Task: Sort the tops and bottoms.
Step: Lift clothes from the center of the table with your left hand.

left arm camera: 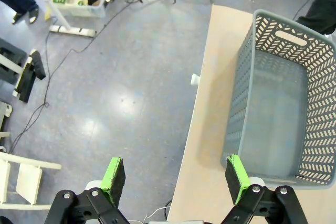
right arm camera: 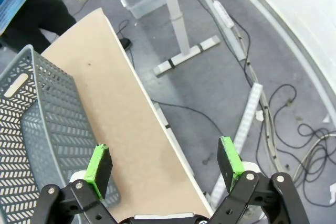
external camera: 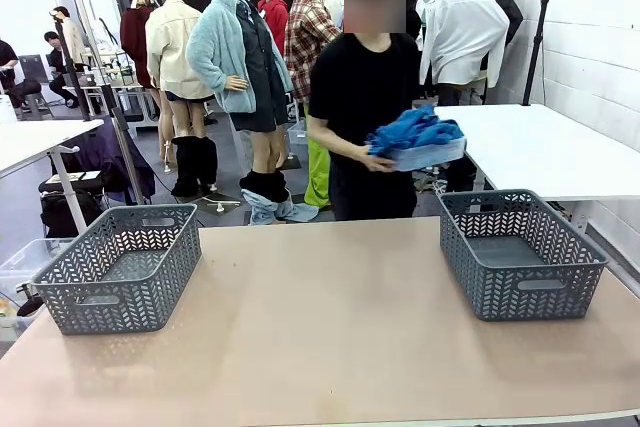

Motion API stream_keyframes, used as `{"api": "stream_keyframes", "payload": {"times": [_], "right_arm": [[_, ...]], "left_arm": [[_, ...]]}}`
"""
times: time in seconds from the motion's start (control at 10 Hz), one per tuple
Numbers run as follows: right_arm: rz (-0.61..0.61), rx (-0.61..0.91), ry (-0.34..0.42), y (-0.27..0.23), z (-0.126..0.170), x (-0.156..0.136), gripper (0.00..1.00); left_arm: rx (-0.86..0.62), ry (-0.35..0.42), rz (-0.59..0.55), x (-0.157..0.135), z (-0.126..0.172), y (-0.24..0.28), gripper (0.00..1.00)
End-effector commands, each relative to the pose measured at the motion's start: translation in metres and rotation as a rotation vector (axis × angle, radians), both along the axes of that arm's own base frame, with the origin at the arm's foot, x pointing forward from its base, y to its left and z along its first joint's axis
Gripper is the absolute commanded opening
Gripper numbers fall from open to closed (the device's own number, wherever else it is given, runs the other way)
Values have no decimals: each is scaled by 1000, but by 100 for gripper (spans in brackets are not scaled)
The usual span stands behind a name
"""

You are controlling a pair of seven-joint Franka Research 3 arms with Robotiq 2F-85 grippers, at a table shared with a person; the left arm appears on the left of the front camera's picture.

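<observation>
Left gripper spread wide, nothing between the pads; hangs over the table edge, left basket just beside it; right gripper likewise spread and empty, above the table's other edge, right basket alongside; tops are a bright blue bundle in a pale bin held by the person at the far side; bin off the table, well apart from both baskets.

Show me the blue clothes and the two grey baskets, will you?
blue clothes (external camera: pixel 412 130), front view, top of the pile in the person's arms.
left grey basket (external camera: pixel 150 292), front view, its near wall.
right grey basket (external camera: pixel 505 297), front view, its near wall.
</observation>
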State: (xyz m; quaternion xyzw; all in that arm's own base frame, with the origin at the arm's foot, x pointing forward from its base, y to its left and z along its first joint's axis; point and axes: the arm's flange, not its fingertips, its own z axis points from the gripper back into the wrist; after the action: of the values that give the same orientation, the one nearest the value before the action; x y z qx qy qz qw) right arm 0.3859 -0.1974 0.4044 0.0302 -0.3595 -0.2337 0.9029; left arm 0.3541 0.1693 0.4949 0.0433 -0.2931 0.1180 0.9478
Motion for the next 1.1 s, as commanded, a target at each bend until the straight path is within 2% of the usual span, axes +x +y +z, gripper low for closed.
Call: {"api": "stream_keyframes", "payload": {"times": [0.0,1.0], "right_arm": [[-4,-4,3,1,4,-1,100],[-4,-4,3,1,4,-1,100]], "left_arm": [[14,11,0,-2,-1,1,100],[14,11,0,-2,-1,1,100]]}}
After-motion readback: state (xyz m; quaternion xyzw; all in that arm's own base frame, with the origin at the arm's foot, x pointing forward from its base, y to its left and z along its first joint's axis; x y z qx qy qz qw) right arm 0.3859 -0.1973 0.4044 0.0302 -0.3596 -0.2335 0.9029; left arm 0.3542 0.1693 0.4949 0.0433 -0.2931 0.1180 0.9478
